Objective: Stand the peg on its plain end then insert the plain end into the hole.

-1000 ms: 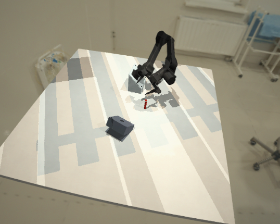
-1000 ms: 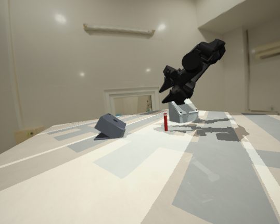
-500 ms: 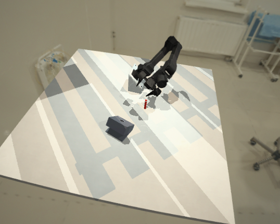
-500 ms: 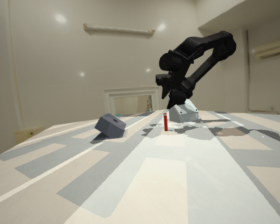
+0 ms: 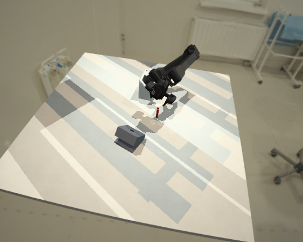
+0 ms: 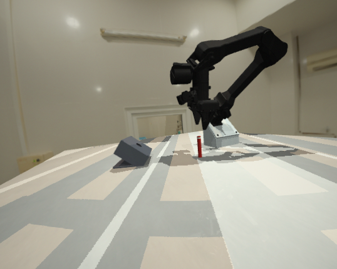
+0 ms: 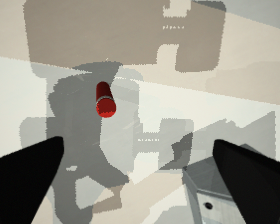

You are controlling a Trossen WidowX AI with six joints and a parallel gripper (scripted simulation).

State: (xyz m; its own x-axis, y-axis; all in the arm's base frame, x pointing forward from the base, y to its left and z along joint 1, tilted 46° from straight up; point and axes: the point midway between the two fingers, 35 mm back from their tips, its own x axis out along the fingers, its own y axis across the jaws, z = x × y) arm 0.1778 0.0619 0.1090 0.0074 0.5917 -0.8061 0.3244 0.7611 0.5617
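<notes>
You have a big table surface. On it sits a sloped block, its hole with no peg in it. Your gripper is wide open, holding nothing, pointing down. The red peg stands straight up, white band high, below the fingertips and a bit toward the block.

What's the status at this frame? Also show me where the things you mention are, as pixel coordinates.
Gripper [image 5: 162, 103] [image 6: 201, 126] [image 7: 139, 145] open, empty, above table. Red peg [image 5: 157, 112] [image 6: 199, 147] [image 7: 105, 100] upright, banded end up. Sloped block [image 5: 130, 135] [image 6: 133, 151] off to one side; nothing seen between gripper and peg.
</notes>
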